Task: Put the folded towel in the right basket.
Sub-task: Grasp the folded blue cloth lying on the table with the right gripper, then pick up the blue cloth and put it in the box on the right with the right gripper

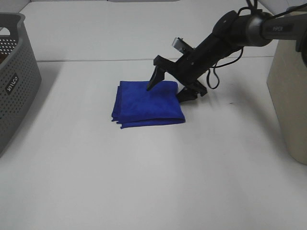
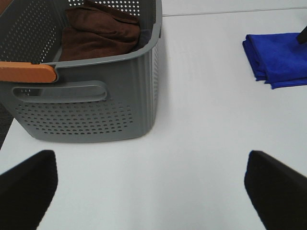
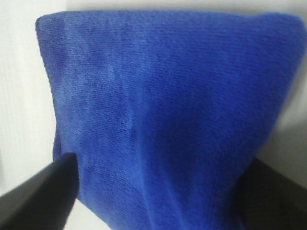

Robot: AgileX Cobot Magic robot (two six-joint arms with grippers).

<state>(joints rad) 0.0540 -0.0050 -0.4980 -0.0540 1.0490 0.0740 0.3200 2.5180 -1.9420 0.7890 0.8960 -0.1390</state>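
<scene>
Apparently towel [image 1: 148,103] lies between right fingers [image 1: 154,79].

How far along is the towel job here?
Done: nothing delivered; the towel lies folded on the table. In hand: the right gripper, open, is down at its edge, not yet closed. Left: grasp, lift, carry into the grey basket.

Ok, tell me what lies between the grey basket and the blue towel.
Nothing: only bare table separates grey basket from blue towel, in the exterior high view.
</scene>
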